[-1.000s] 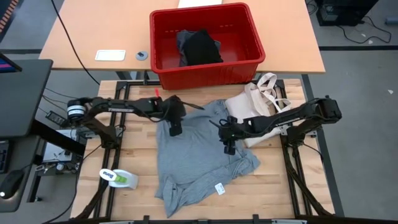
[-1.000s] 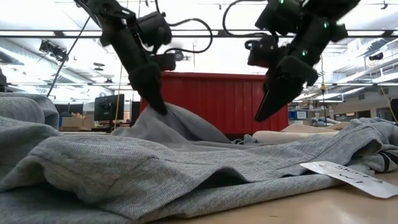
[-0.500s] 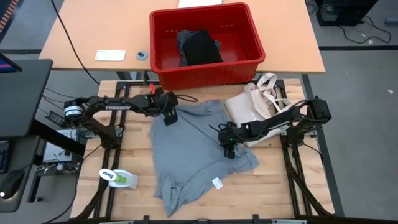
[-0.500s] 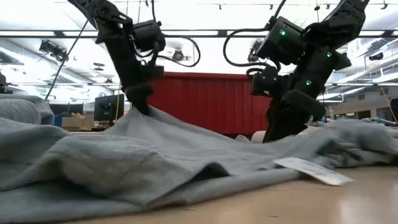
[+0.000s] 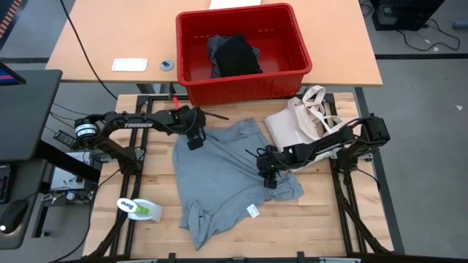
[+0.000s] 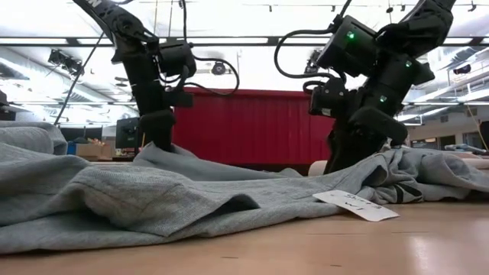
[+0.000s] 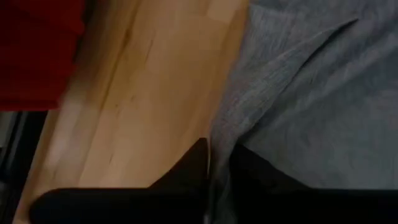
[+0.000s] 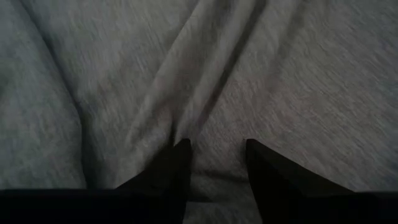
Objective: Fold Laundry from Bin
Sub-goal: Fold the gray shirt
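A light grey T-shirt (image 5: 219, 183) lies spread on the wooden table with a white tag (image 5: 253, 212) at its near edge. My left gripper (image 5: 194, 142) is at the shirt's far left corner, shut on its edge. My right gripper (image 5: 269, 179) stands open on the shirt's right part, where the cloth is bunched (image 6: 405, 179). The red bin (image 5: 241, 88) stands beyond the table's far edge. A black garment (image 5: 235, 57) lies in it. My left gripper pinches the T-shirt's far left edge (image 7: 219, 140) between its two fingers, coming from above and slanting down. The edge runs along between the fingers. The cloth rises in a low peak (image 6: 164, 149) to them; the rest lies on the table. My right gripper sets its two open fingertips (image 8: 180, 155) down on the shirt's right part from above, slanting. A low ridge of cloth (image 8: 214, 134) lies between them, not pinched. The shirt stays flat on the table under them.
A cream tote bag (image 5: 296, 124) lies at the table's far right, just beyond my right arm. A white bottle with a green label sits near the table's left near corner. Bare wood shows along the near edge and left of the shirt.
My left gripper has gone toward the table's far left corner, pulling the shirt's far left corner with it, so the shirt has spread flatter and slid left. My right gripper has come down from above the cloth onto the shirt's right part, which has bunched up.
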`<state>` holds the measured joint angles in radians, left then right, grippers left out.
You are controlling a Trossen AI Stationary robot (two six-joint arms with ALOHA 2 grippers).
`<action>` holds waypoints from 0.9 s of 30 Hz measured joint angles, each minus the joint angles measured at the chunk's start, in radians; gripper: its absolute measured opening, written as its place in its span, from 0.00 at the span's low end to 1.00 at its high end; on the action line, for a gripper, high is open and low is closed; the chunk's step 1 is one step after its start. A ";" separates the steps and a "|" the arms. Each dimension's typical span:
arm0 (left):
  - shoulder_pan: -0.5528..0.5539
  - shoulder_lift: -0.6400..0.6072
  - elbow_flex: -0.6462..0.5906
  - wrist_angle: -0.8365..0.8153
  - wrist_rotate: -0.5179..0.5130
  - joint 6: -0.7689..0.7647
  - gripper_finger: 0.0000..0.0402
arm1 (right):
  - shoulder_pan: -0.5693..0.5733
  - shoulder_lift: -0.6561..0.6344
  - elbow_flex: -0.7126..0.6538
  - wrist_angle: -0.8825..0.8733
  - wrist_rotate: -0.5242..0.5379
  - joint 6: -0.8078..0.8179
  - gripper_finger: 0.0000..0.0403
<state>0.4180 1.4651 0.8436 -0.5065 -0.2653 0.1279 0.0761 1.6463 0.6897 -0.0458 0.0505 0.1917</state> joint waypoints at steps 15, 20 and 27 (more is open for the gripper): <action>-0.024 -0.226 0.031 -0.125 -0.028 0.032 0.66 | 0.001 -0.005 0.110 -0.225 -0.022 0.027 0.40; -0.102 -0.266 0.031 -0.149 0.156 -0.062 0.67 | -0.001 -0.026 0.110 -0.215 0.046 0.001 0.40; -0.360 -0.132 -0.061 -0.002 0.206 -0.218 0.60 | -0.105 -0.048 0.111 -0.065 0.147 -0.169 0.40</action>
<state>0.0584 1.3329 0.7829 -0.5088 -0.0589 -0.0901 -0.0287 1.5982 0.8005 -0.1112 0.1979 0.0223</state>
